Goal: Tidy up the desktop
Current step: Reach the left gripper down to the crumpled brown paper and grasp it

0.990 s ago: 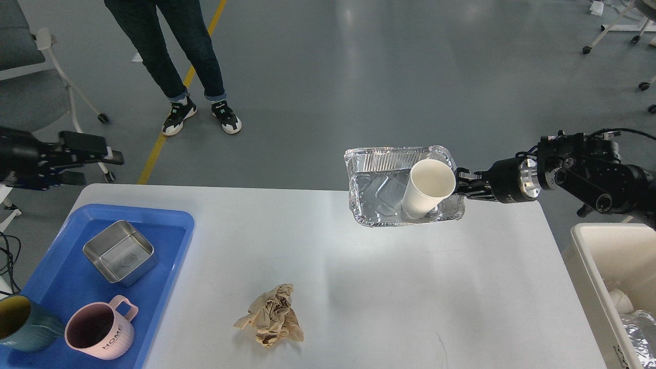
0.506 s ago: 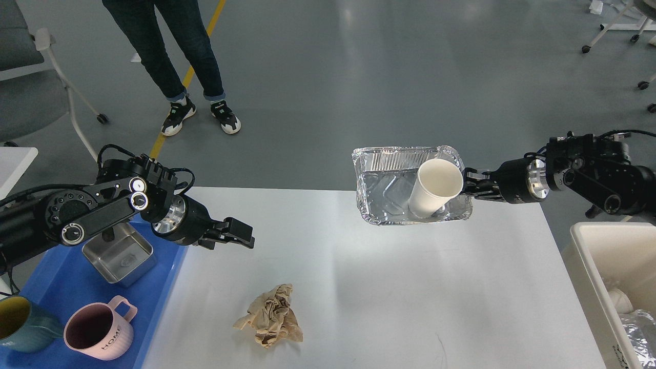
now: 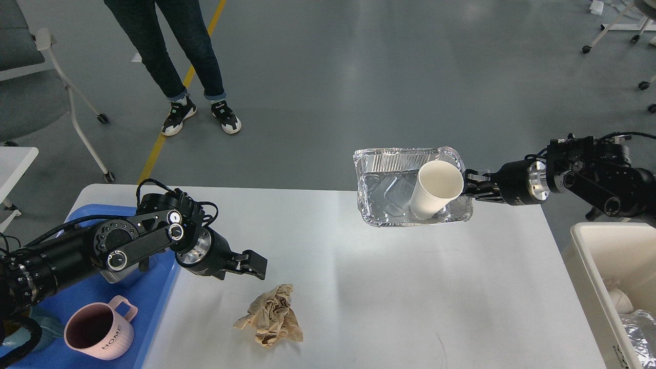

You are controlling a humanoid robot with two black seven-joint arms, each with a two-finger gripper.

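Note:
The white desktop (image 3: 359, 297) fills the lower view. A crumpled brown paper wad (image 3: 270, 316) lies on it near the front. My left gripper (image 3: 254, 265) hovers just above and to the left of the wad; its fingers cannot be told apart. My right gripper (image 3: 470, 185) is shut on the right rim of a foil tray (image 3: 389, 192), held above the desktop's far edge. A white paper cup (image 3: 433, 188) leans inside the tray.
A blue tray (image 3: 154, 287) at the left holds a pink mug (image 3: 100, 330), a steel box mostly hidden under my left arm, and a teal mug. A white bin (image 3: 610, 277) with trash stands at the right. A person (image 3: 174, 56) stands beyond the table.
My left arm has swung in from the left and dropped toward the paper wad. My right gripper with the foil tray has shifted slightly right and barely moves now.

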